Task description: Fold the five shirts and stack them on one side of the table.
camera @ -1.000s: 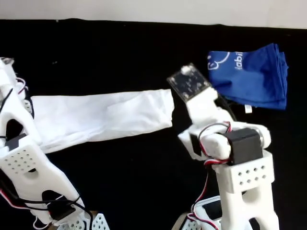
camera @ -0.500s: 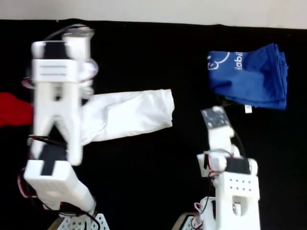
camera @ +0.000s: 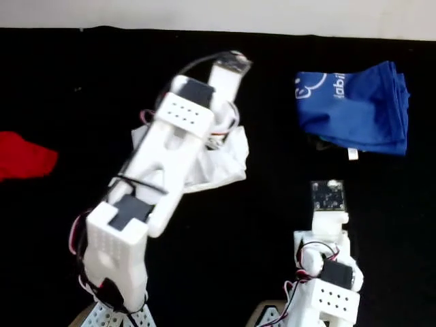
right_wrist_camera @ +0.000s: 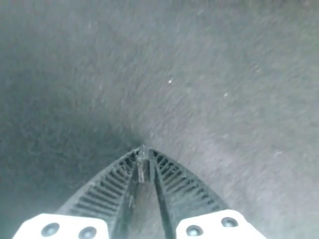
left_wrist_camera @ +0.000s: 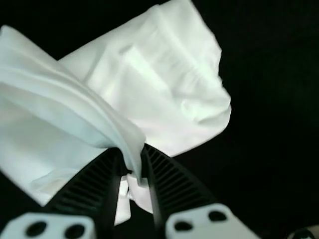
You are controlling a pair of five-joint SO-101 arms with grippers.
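Observation:
A white shirt (camera: 228,158) lies bunched at the table's middle, partly under my left arm (camera: 170,136), which stretches over it from the front left. In the left wrist view, my left gripper (left_wrist_camera: 132,167) is shut on a folded edge of the white shirt (left_wrist_camera: 164,89), lifted above the rest of the cloth. A folded blue shirt (camera: 357,109) lies at the back right. A red shirt (camera: 24,155) lies at the left edge. My right arm (camera: 328,204) is drawn back near its base. My right gripper (right_wrist_camera: 143,158) is shut on nothing, over bare black table.
The black table cloth (camera: 272,204) is bare between the white shirt and the right arm. A pale wall strip (camera: 272,17) runs along the far edge.
My left arm has swung right, carrying the white shirt's left end over toward its right end. The red shirt has come into view. My right arm has pulled back to its base.

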